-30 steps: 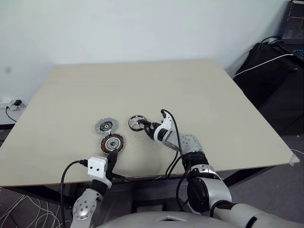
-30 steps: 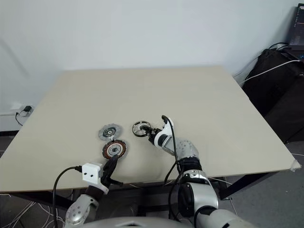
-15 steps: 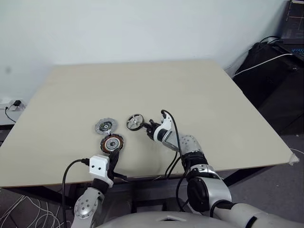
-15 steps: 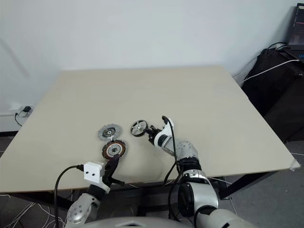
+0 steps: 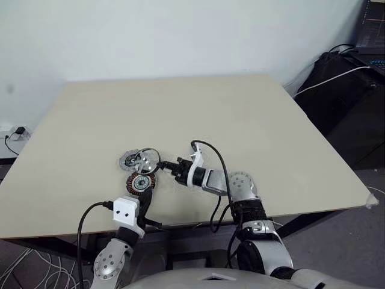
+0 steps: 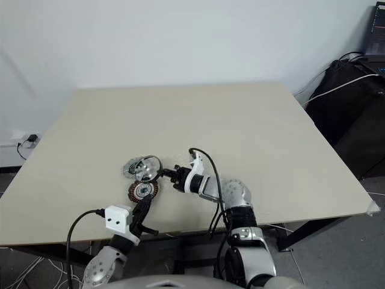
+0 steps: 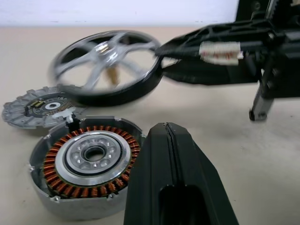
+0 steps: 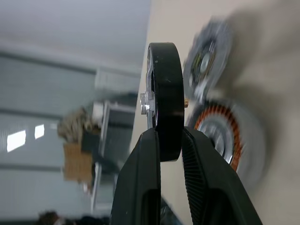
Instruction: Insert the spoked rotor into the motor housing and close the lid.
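You're looking at a pale beige table (image 5: 240, 114) set against a plain white wall (image 5: 150, 36), with dark bags and cables (image 5: 346, 78) on the floor off the table's right side.

Near the front edge on the left side of the table sits the motor housing (image 7: 86, 161), open face up, its ring of copper windings around a silvery centre plain to see in the left wrist view. Just beyond it, flat on the table, lies the lid (image 7: 42, 108), dark centre showing and notched rim visible; the two are close together, but you cannot tell whether they touch.

Your right gripper (image 5: 163, 165) reaches in from the right, pointing leftward, and its two black fingers (image 8: 140, 178) are clamped on the thick dark rim of the spoked rotor (image 7: 110, 65). The rotor is off the table, tilted, held in the air above the lid and housing; its spokes and small central hub show in the left wrist view. It is not in the housing.

Your left gripper (image 5: 145, 194) sits at the table's front edge just in front of the housing, its fingers (image 7: 173, 178) pressed together with nothing between them. It touches none of the parts.
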Controlling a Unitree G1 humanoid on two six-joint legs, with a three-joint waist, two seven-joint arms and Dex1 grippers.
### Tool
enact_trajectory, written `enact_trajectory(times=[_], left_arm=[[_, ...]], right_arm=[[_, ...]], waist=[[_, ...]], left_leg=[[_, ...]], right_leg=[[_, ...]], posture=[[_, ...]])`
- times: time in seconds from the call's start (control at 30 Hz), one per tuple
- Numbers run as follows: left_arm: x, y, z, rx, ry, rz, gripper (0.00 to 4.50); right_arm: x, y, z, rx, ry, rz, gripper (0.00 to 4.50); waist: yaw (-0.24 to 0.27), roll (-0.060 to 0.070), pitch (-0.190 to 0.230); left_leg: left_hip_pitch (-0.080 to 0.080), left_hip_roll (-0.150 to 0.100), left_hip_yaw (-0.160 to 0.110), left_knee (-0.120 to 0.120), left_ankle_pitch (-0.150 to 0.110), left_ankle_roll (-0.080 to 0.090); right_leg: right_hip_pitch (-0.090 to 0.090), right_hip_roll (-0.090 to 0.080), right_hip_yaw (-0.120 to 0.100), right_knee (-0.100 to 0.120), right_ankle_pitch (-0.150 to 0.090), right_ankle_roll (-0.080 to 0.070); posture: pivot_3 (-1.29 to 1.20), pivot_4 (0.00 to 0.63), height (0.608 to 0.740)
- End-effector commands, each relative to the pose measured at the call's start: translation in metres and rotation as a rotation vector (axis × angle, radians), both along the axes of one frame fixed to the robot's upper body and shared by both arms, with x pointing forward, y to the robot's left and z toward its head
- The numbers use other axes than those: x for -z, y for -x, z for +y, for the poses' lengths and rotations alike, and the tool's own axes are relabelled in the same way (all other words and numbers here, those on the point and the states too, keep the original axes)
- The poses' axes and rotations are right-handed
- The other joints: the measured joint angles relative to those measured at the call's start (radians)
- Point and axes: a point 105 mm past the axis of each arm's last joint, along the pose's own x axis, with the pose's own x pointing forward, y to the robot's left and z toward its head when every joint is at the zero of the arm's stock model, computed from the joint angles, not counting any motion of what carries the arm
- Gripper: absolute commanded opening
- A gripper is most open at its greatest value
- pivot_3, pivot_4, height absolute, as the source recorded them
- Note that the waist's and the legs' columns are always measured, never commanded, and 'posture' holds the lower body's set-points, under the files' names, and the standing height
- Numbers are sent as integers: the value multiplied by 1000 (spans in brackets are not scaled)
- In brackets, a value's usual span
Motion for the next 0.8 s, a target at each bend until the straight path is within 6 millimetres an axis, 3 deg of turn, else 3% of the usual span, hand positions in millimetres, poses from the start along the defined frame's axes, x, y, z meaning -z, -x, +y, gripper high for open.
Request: enact_trajectory(times=[0.03, 0.8], left_arm=[[-19, -2, -2, 18, -4, -77, 0], [-14, 4, 0, 12, 7, -48, 0]], right_arm=[[-14, 19, 28, -101, -61, -33, 354], [1, 14, 38, -95, 11, -39, 354]], waist=[[0, 0, 0], [0, -1, -2]], left_leg=[[0, 0, 0, 0, 0, 0], [-1, -1, 0, 1, 0, 0]], right_leg=[[0, 0, 0, 0, 0, 0], [-2, 0, 0, 1, 2, 3]], posture=[[0, 0, 740], [0, 0, 740]])
